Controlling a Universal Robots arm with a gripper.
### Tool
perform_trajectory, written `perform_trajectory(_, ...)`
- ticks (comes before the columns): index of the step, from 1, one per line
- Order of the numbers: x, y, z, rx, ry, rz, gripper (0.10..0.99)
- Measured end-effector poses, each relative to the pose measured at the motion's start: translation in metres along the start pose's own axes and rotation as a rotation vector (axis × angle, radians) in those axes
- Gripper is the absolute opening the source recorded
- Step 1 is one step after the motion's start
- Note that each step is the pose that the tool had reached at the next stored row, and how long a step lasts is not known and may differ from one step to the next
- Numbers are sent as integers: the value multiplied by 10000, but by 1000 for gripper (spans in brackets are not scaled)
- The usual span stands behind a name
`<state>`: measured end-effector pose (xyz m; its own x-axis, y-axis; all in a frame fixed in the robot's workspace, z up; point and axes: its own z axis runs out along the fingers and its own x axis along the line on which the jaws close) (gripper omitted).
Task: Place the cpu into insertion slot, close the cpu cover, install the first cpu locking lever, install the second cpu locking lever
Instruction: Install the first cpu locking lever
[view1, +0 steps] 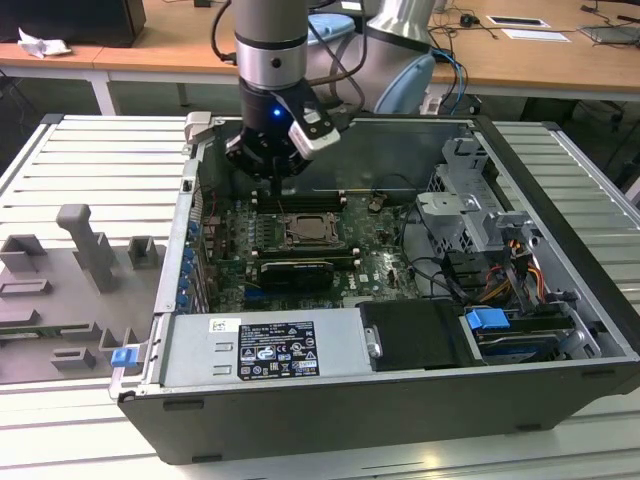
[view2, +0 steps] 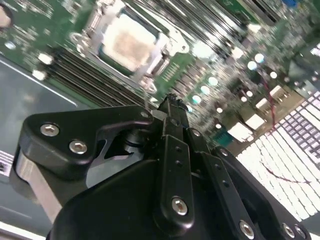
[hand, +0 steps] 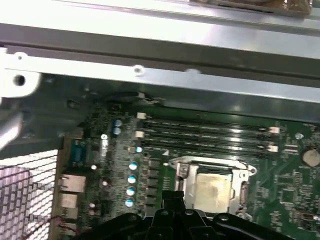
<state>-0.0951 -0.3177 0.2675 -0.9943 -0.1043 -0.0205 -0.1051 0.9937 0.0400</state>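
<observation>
Wooden desks are lining the back of the room, and in front of them an open computer case (view1: 350, 420) is lying on a slatted metal table (view1: 100, 150). I am hovering the gripper (view2: 171, 102) over the green motherboard (view2: 30, 25), off the board and touching nothing, and it is closed. Just beyond its tip, in the second wrist view, the long black memory slots (view2: 85, 75) are running past. Beside them the cpu (view2: 127, 42) is sitting face-up in the insertion slot (view2: 85, 42), its pale metal top catching the light. The cpu cover (view2: 162, 47) is framing the chip and seems to be lying down flat over it, though the blur is keeping me from swearing to that, or to where the locking levers are resting. Further out, in the exterior view, a grey power supply (view1: 270, 345) is filling the near edge of the case and a metal drive cage (view1: 465, 205) is standing toward the exterior view's right. I am judging the chip to be light, stiff and smooth-faced, so slippery under a pinch, and fragile where it meets the socket contacts. Any hold belongs on two opposite edges, with no sideways drag. The cover I am reading as thin, springy sheet metal, best pushed on its free edge, away from the hinge.
</observation>
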Motion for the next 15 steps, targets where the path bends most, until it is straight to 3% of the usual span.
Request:
perform_trajectory(3, 101, 14, 10, -9, -3, 13, 106)
perform_trajectory(6, 149, 50, 25, -7, -2, 30, 106)
perform_trajectory(15, 118, 239, 76, -7, -4, 78, 106)
